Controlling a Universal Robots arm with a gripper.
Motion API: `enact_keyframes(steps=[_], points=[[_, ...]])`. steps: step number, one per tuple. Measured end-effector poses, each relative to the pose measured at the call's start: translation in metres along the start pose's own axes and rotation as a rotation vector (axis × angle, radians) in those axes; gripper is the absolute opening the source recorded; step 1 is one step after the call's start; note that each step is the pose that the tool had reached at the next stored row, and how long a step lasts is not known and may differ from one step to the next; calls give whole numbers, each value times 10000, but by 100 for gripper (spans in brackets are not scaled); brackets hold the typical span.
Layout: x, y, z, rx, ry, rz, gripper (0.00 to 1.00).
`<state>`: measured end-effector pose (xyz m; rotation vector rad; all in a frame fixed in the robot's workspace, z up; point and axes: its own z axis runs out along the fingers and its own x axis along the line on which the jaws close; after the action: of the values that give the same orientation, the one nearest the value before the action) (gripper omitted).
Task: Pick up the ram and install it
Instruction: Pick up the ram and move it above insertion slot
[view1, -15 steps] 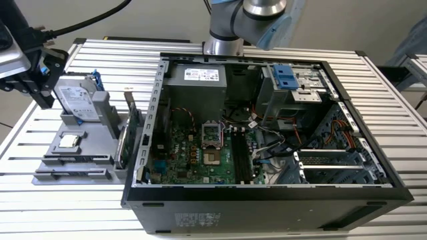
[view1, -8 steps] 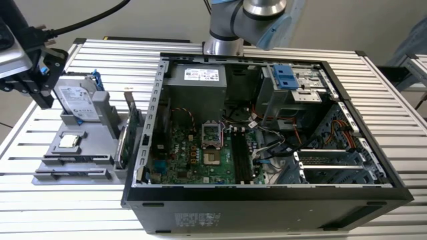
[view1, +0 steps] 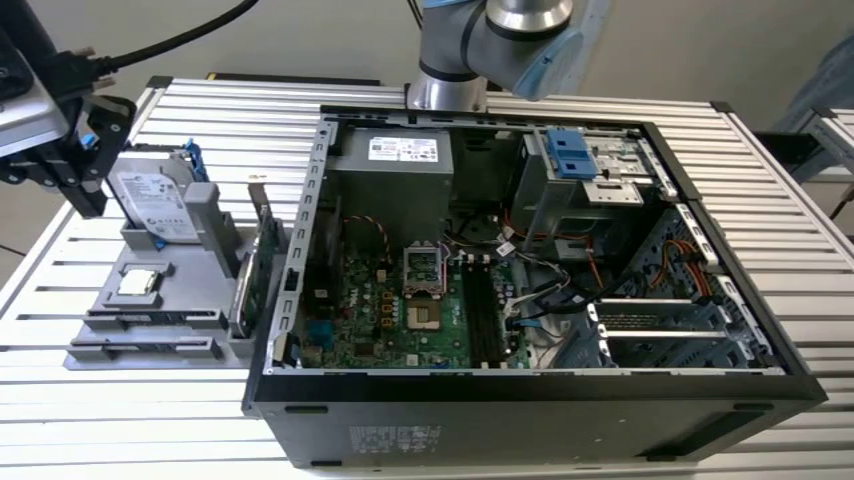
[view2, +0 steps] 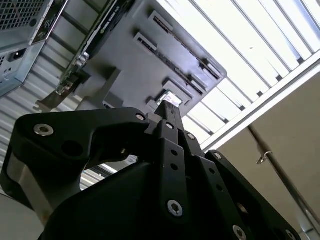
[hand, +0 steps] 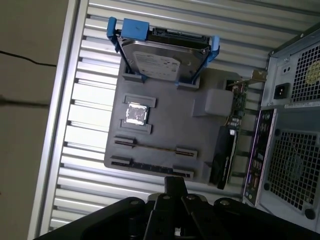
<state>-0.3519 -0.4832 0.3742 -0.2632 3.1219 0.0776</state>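
Note:
The ram (hand: 150, 167) is a long dark stick lying in the outermost slot row of a grey parts holder (hand: 170, 127). A thinner strip with a gold edge (hand: 150, 148) sits in the row beside it. My gripper (hand: 175, 182) hangs above the holder's edge near those rows, shut with nothing in it. Its fingers meet in one tip, and the second wrist view shows that gripper (view2: 165, 106) over the holder as well. In the exterior view the gripper (view1: 88, 198) hangs at the far left, beside the hard drive and well above the table.
The holder also carries a silver hard drive in a blue frame (view1: 154, 200), a small square chip (view1: 140, 283) and an upright expansion card (view1: 254, 265). The open computer case (view1: 534, 250) stands to the exterior view's right, its motherboard (view1: 400, 310) exposed. The slatted table's edge (hand: 65, 100) is close.

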Motion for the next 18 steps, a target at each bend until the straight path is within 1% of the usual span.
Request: enact_keyframes(steps=[18], points=[[1,0,0,-7,28,-590,0]])
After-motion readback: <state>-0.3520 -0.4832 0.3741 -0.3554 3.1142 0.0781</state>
